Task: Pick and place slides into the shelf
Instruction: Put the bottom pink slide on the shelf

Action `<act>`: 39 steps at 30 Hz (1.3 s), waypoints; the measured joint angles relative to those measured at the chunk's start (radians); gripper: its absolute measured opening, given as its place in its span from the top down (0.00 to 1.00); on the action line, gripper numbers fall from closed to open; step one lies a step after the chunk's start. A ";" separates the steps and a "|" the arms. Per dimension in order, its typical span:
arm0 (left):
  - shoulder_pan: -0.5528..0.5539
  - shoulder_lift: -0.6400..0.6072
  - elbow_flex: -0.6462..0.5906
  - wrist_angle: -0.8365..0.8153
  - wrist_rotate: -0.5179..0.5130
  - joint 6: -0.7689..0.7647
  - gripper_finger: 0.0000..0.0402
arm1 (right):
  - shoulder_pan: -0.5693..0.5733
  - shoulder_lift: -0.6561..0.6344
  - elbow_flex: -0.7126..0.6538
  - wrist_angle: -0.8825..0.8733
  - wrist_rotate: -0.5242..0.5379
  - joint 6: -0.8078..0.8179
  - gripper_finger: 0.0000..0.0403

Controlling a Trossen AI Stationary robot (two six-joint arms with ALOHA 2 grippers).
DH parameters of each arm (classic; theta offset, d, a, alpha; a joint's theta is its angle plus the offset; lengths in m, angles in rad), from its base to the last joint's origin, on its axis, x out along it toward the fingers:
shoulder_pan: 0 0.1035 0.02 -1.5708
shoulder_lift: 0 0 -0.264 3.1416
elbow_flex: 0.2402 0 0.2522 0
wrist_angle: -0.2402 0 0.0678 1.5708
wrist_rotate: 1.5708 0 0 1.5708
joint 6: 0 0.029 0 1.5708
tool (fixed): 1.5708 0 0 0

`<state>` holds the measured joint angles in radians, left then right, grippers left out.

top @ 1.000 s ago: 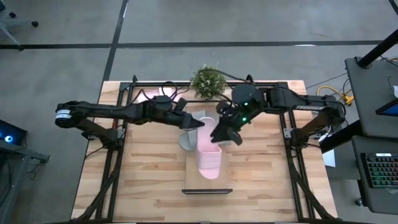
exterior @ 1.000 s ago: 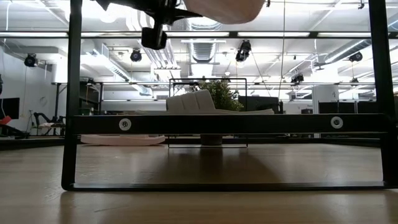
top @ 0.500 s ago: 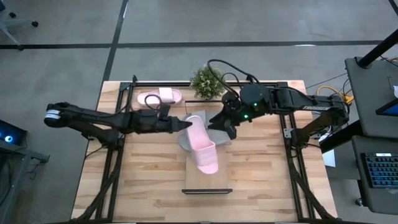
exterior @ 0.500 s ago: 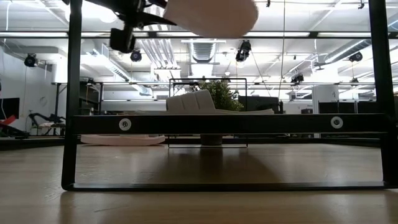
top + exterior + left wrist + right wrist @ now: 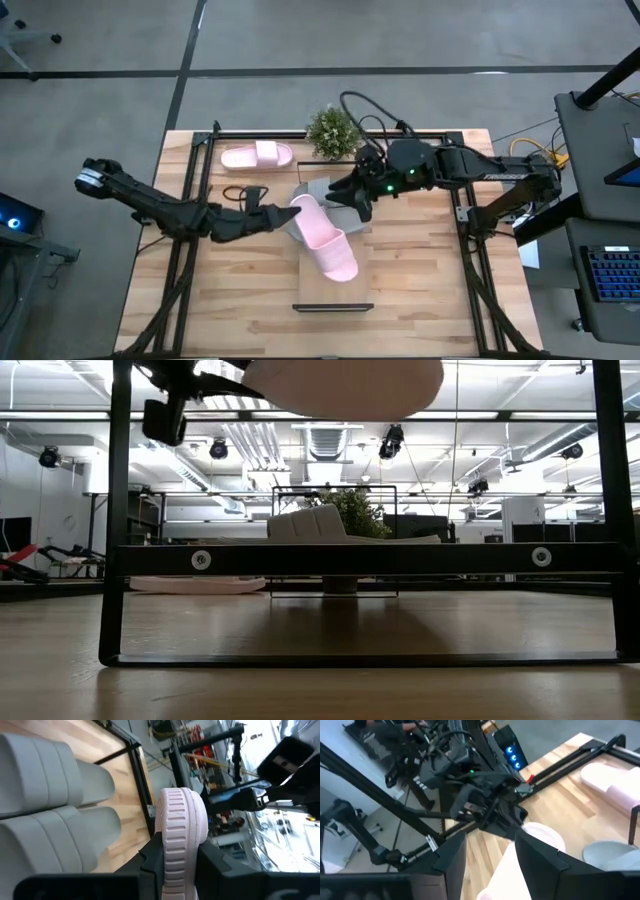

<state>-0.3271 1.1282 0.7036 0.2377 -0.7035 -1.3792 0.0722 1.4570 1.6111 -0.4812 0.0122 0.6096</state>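
Observation:
A pale pink slide [image 5: 325,238] hangs over the middle of the table, above the shelf [image 5: 333,296], with my left gripper [image 5: 283,213] shut on it. It runs aslant from far-left to near-right. Two grey slides [image 5: 50,785] lie side by side under it, partly hidden in the high view. A second pink slide [image 5: 257,156] lies sole-down on the table at the far left. My right gripper [image 5: 353,198] hovers open just right of the held slide and touches nothing. My left gripper pinches the end of the pink slide's sole [image 5: 176,851] that points toward the table's left, one finger on each flat face, the ribbed rim showing between them. The fingers come in about level from the left, across the slide. The slide is lifted clear and juts out beyond the fingers.
A small potted plant [image 5: 332,130] stands at the far edge behind the grey slides. Black rails [image 5: 190,260] run along the table's left and right sides. Bare wood lies toward the near edge on both sides of the shelf.
My left gripper has drawn back toward the table's left and near edge and sunk a little, carrying the pink slide. The slide has swung from lengthwise along the shelf to aslant. My right gripper has turned away from the slide, staying open.

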 joint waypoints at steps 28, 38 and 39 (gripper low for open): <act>-0.313 0.255 0.001 0.254 -0.606 -0.160 0.87 | 0.092 -0.250 -0.653 0.861 -0.116 0.274 0.63; -0.371 0.380 0.006 0.433 -0.704 -0.161 0.87 | 0.128 -0.265 -0.691 0.891 -0.053 0.277 0.63; -0.377 0.386 0.005 0.442 -0.706 -0.162 0.87 | 0.128 -0.264 -0.691 0.891 -0.048 0.277 0.63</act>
<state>-0.7041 1.5144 0.7090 0.6797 -1.4098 -1.5410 0.2005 1.1931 0.9205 0.4097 -0.0356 0.8865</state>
